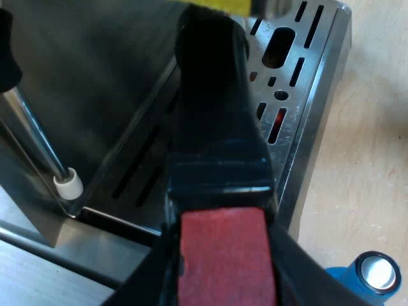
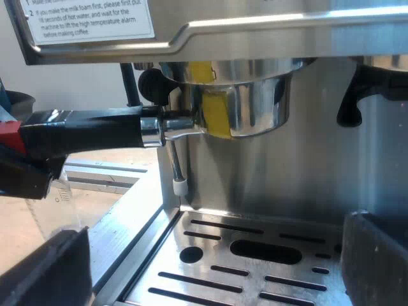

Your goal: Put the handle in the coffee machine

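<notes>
Steel holder (image 2: 242, 102) is sitting at the machine (image 2: 287, 25) front, left gripper (image 1: 223, 274) clamping its handle (image 1: 217, 127); right gripper (image 2: 213, 264) is hanging, fingers apart.

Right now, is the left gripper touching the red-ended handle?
Touching. In the left wrist view the left gripper clamps the handle, jaws against its red end.

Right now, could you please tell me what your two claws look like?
My left claw has two plain black fingers that narrow toward their tips. My right claw likewise has two black fingers, but these look broad and blocky, with flat, squared ends and a dull finish. I can see no markings on either claw.
</notes>
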You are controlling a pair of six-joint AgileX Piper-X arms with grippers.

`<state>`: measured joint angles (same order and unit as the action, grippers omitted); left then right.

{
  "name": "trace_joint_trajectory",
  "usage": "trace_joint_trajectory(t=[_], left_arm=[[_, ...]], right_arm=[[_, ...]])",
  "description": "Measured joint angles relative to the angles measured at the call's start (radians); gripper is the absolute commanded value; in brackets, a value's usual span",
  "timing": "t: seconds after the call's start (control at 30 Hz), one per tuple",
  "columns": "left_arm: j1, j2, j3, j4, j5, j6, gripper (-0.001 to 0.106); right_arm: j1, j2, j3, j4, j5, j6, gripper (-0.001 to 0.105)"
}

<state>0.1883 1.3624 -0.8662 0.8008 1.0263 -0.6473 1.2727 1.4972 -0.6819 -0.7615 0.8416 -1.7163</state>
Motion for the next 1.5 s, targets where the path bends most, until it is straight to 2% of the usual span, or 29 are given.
trace_joint_trajectory(t=[0.23, 0.3, 0.7, 0.93, 1.07, 1.5], left_arm=[[0.0, 0.0, 0.0, 0.0, 0.002, 0.0, 0.0], [0.0, 0.0, 0.0, -0.032, 0.002, -0.033, 0.0], [0.0, -0.028, 0.0, -0.068, 0.004, -0.049, 0.0], [0.0, -0.05, 0.002, -0.068, -0.005, -0.052, 0.0], [-0.002, -0.052, 0.005, -0.068, -0.002, -0.079, 0.0], [-0.002, -0.052, 0.005, -0.068, -0.002, -0.083, 0.0]], right_arm=[[0.0, 0.0, 0.0, 0.0, 0.0, 0.0, 0.08], [0.0, 0.0, 0.0, 0.0, 0.0, 0.0, 0.08], [0.0, 0.0, 0.0, 0.0, 0.0, 0.0, 0.08], [0.0, 0.0, 0.0, 0.0, 0.0, 0.0, 0.08], [0.0, 0.0, 0.0, 0.0, 0.0, 0.0, 0.08], [0.0, 0.0, 0.0, 0.0, 0.0, 0.0, 0.08]])
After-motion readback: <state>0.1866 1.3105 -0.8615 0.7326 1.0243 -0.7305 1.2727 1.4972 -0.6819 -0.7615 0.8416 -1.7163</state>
